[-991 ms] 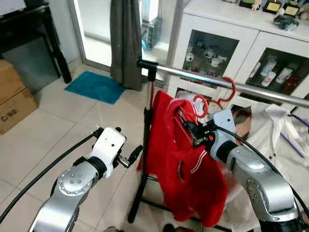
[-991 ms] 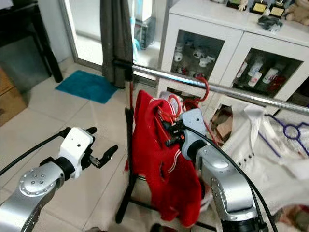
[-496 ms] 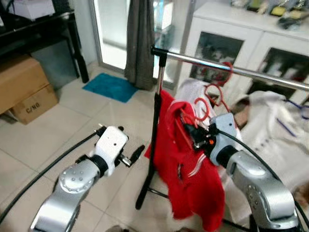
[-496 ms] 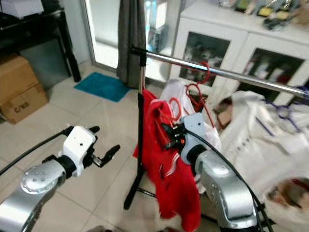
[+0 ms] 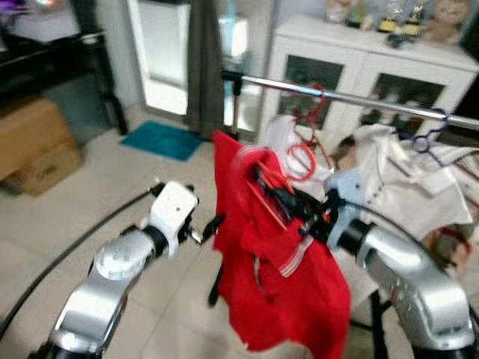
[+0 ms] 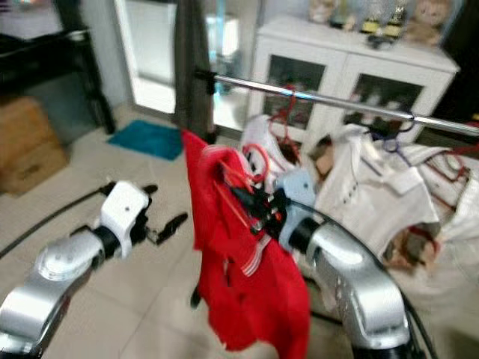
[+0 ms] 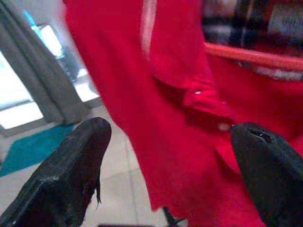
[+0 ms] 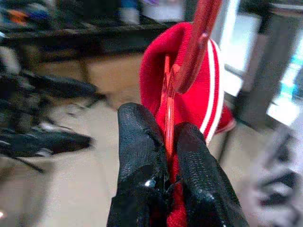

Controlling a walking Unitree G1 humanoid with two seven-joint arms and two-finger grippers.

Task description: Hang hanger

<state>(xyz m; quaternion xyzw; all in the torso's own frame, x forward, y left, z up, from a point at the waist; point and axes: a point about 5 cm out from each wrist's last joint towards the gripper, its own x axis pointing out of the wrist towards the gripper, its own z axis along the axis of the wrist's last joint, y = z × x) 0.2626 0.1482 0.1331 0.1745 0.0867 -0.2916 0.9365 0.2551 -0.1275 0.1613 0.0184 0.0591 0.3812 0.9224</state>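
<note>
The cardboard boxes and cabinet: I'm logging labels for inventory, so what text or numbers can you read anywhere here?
None can be read.
Cardboard box: any print is blurred out.
Cabinet items behind the glass: too small and blurred.
Red garment: white stripes, no lettering.

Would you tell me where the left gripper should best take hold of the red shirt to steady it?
Probably the shirt's near edge, approached from the robot's left. That edge hangs free facing the open left gripper. The right gripper is clamped on the red hanger at the collar, so that part is taken.
</note>
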